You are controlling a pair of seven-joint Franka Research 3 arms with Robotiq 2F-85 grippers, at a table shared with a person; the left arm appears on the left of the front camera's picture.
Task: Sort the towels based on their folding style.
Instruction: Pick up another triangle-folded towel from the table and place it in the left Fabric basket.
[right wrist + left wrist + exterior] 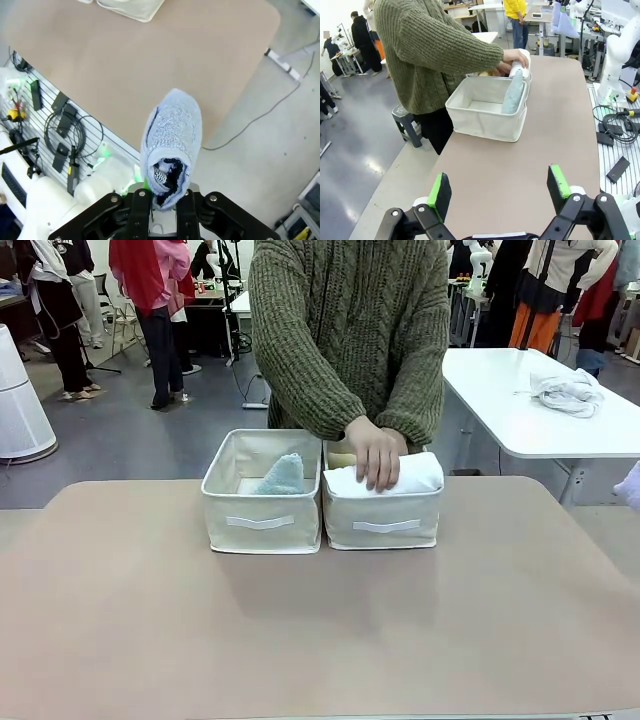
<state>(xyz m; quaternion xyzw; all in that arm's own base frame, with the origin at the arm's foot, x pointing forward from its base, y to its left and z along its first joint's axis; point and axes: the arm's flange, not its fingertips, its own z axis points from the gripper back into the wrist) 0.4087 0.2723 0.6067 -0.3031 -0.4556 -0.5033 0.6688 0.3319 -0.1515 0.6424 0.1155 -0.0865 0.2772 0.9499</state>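
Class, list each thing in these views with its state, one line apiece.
Left gripper: open, empty.
Right gripper: shut on light blue towel.
Mint green towel: upright in left bin.
White towel: lying atop right bin, under person's hand.

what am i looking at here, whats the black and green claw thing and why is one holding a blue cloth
These are three cameras on one two-armed robot, at one moment. The wide picture looks across the table at a person standing opposite. The other two are shot from the robot's wrists, along its claws, called grippers. On the table stand two fabric bins: the left bin holds a green towel shaped like a cone; the right bin holds a rolled white towel, with the person's hand on it. The left gripper is open and empty. The right gripper is shut on a blue towel, probably next to be sorted.
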